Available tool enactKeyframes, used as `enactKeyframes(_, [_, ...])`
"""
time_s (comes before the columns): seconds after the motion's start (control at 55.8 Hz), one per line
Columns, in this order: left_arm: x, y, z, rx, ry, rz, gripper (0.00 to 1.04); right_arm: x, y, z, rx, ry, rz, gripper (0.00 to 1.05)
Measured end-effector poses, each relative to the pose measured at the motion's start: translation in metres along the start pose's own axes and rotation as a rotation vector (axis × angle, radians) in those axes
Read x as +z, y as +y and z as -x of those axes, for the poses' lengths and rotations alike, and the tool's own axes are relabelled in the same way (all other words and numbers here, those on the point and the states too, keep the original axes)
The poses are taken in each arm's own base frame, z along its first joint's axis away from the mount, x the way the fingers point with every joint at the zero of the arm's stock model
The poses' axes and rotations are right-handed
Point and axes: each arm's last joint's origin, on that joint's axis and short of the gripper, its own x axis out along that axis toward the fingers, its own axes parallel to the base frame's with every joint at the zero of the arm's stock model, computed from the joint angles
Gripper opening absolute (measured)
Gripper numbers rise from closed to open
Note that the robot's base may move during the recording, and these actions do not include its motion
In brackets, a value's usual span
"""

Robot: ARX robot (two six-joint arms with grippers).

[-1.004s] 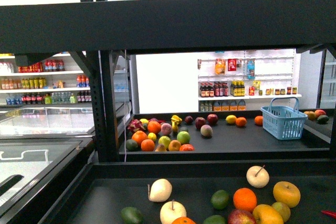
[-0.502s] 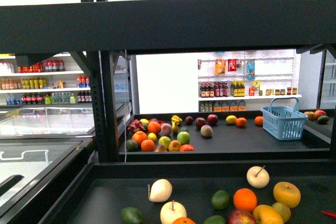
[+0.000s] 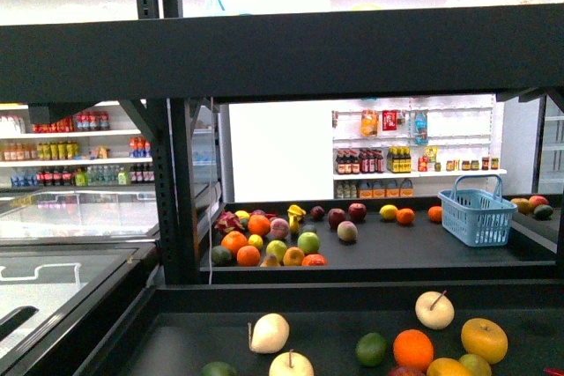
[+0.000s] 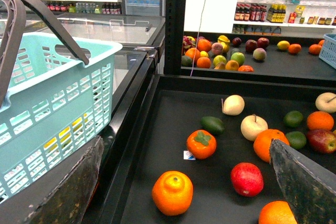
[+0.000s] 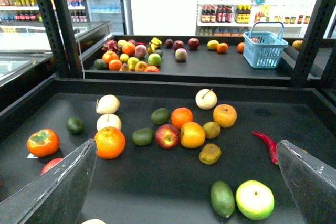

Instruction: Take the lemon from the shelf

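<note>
The shelf [image 3: 352,41] is a black metal rack with dark lipped decks holding loose fruit. An oval yellow fruit that looks like the lemon [image 3: 388,211] lies on the far deck beside an orange, also seen as the lemon [image 5: 212,44] and the lemon [image 4: 283,45]. My left gripper [image 4: 185,145] is open above the near deck, over a persimmon [image 4: 201,144] and an orange [image 4: 172,192]. My right gripper [image 5: 186,145] is open over the near deck's fruit cluster. Neither gripper holds anything, and neither shows in the front view.
A pale teal basket [image 4: 52,93] hangs close beside the left gripper, outside the deck's lip. A blue basket [image 3: 476,209] stands on the far deck. A red chilli [image 5: 266,144], a lime [image 5: 222,199] and a pale green fruit [image 5: 254,199] lie near the right fingers. Black uprights [image 3: 172,182] flank the decks.
The front view has shifted upward a little, so the fruit and both decks sit lower in the picture. Nothing on the decks has moved.
</note>
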Motion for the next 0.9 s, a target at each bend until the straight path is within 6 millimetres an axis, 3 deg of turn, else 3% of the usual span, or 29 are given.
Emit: enactKeyframes(0.896, [0.0,0.0,0.0,0.0,0.0,0.0,0.97,0.0,0.0,0.0,0.0,0.0,0.0,1.02])
